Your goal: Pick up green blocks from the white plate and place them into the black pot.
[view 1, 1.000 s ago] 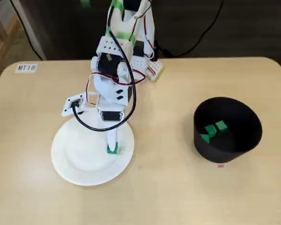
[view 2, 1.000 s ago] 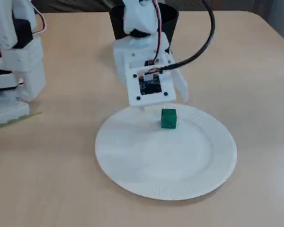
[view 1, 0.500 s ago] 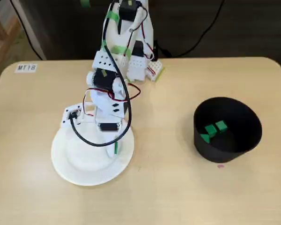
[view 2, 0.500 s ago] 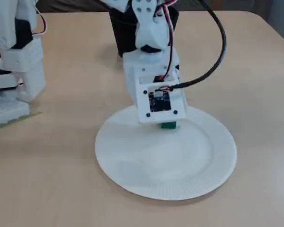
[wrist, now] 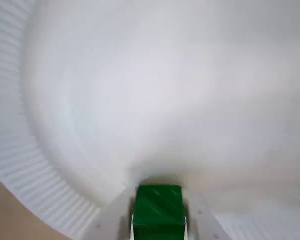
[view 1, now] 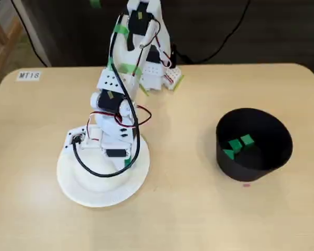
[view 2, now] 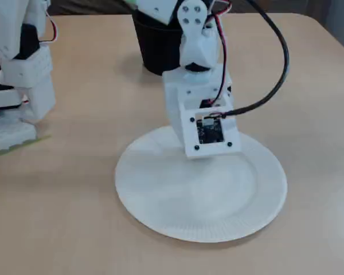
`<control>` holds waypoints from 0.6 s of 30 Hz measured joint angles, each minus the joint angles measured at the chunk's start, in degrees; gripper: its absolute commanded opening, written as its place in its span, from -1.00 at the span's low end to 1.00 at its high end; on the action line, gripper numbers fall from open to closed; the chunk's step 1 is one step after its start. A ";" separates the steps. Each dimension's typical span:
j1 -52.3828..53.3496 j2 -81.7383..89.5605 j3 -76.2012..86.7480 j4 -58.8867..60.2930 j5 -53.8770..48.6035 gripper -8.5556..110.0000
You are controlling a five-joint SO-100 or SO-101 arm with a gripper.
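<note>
Down on the white plate point(view 1: 73, 189), near the rim on the side that faces the black pot point(view 1: 251, 170), the tool point(wrist: 158, 199) is lowered right to the plate's surface with the last green block point(wrist: 158, 214) between its two fingers. From the wrist view the fingers sit narrow, close against both sides of the block with no gap that I can make out, so I would call it gripped, though the block is resting on the plate and not yet raised. In a fixed view the arm point(view 2: 203, 123) stands in front and hides the block altogether. Other green blocks point(view 1: 238, 145) already lie inside the pot, which stands well apart across the worktop point(view 1: 199, 219). So the step in hand looks like the grasp itself. Next, I reckon, calls for a firm squeeze, a straight lift clear of the plate's ribbed rim, then a swing across to above the pot's open mouth before letting go.
</note>
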 measured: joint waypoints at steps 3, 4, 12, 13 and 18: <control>0.00 0.62 0.00 0.53 -0.62 -0.90; 0.00 1.41 0.00 0.70 -0.79 -0.90; -12.57 21.71 1.14 -6.33 2.37 -0.90; -15.21 25.40 2.99 -8.44 4.04 -0.90; -27.86 45.79 18.11 -23.03 15.38 -0.90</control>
